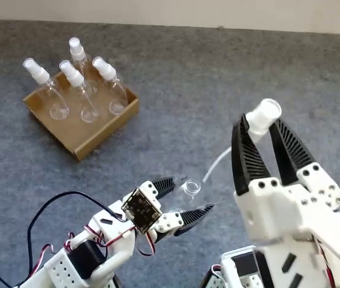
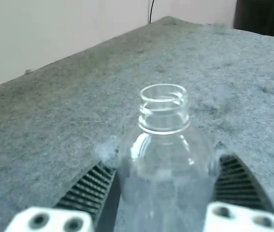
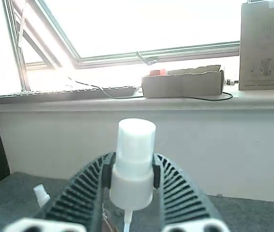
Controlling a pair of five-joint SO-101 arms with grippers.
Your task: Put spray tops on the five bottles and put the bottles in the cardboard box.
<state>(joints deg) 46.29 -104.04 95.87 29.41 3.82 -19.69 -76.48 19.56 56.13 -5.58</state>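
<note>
Surface (image 1: 229,66): grey felt-like cloth, matt, fuzzy nap. Cardboard box (image 1: 107,129): plain brown, matt. Open bottle (image 2: 163,154): clear plastic, glossy, smooth. Spray top (image 3: 133,164): white smooth plastic, satin; dip tube (image 1: 214,165) translucent. Left tool (image 1: 192,194), right tool (image 1: 259,124): fingers (image 1: 250,159) black ribbed matt plastic, bodies white smooth plastic.

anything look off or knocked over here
Nothing stands out. Four capped bottles stand in the cardboard box. The left gripper holds the open fifth bottle neck up, and the right gripper holds its spray top, tube hanging down.
</note>
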